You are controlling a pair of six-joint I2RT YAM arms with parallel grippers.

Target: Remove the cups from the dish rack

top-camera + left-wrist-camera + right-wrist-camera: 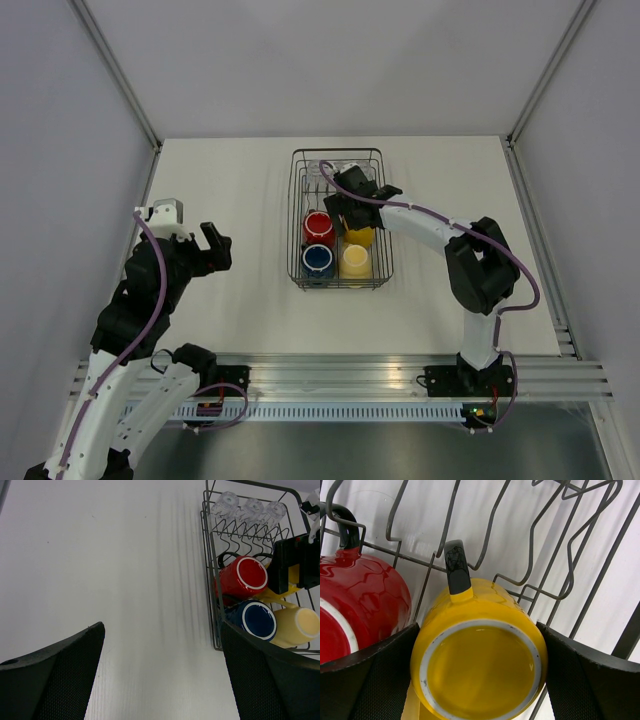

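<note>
As we judge it, nothing is unloaded yet: all seven cups sit inside the dish rack (296,222), and none stands on the desk (230,180) beside it. Left of the rack and well apart from it, our left end effector (215,245) hangs released and empty. At the rack's near end lie the dark blue mug (318,259) and the cream mug (355,260). Behind them are the red mug (317,224) and the orange-yellow mug (480,670), which our right end effector (345,205) straddles with its jaws spread, not yet clamped. Three glass tumblers (250,509) stand at the rack's far end.
</note>
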